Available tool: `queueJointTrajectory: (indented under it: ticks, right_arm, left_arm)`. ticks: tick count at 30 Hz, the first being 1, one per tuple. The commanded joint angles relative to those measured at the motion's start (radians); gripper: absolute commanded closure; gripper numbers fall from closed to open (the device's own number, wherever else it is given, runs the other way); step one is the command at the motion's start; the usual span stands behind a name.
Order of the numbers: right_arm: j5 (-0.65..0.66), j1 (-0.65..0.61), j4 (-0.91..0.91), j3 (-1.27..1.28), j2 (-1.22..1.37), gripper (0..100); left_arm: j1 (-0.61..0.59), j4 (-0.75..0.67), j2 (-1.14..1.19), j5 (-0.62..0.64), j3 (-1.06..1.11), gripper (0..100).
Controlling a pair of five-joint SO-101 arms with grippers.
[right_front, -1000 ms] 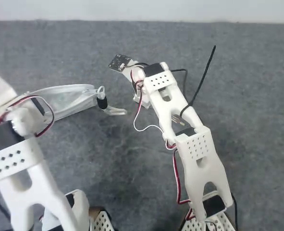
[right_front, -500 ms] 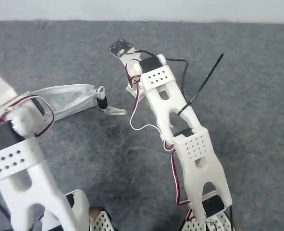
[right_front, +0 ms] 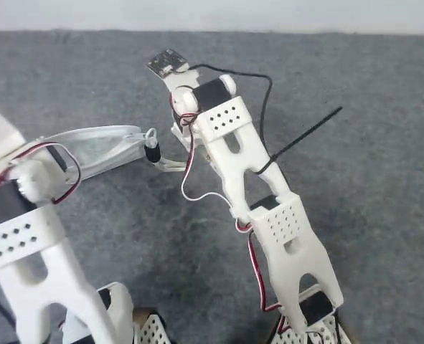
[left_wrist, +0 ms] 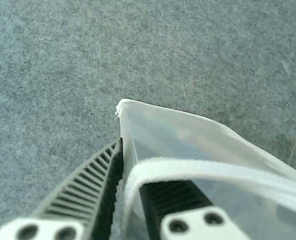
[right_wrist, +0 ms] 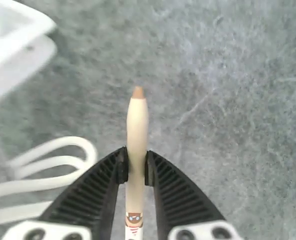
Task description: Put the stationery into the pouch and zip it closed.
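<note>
The right gripper (right_wrist: 136, 159) is clenched on a cream pen (right_wrist: 137, 120), whose tip projects beyond the fingers above the grey table (right_wrist: 228, 75). The left gripper (left_wrist: 130, 170) grasps one end of the clear pouch (left_wrist: 188, 135).

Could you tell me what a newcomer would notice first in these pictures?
The right gripper, shut on a cream pencil pointing out over the grey table, stands out first. Next, the left gripper clamps the rim of the clear pouch, at the left in the high view.
</note>
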Motion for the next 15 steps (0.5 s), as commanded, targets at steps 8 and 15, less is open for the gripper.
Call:
queueJointTrajectory:
  ticks: [8,15]
  right_arm:
    - [-0.044,-0.027,0.05,-0.081,-0.101,99.3]
    - [0.08,-0.056,0.048,0.115,-0.282,99.3]
  left_arm:
    - [-0.002,-0.057,0.0,-0.009,0.027,99]
    - [-0.002,-0.057,0.0,-0.009,0.027,99]
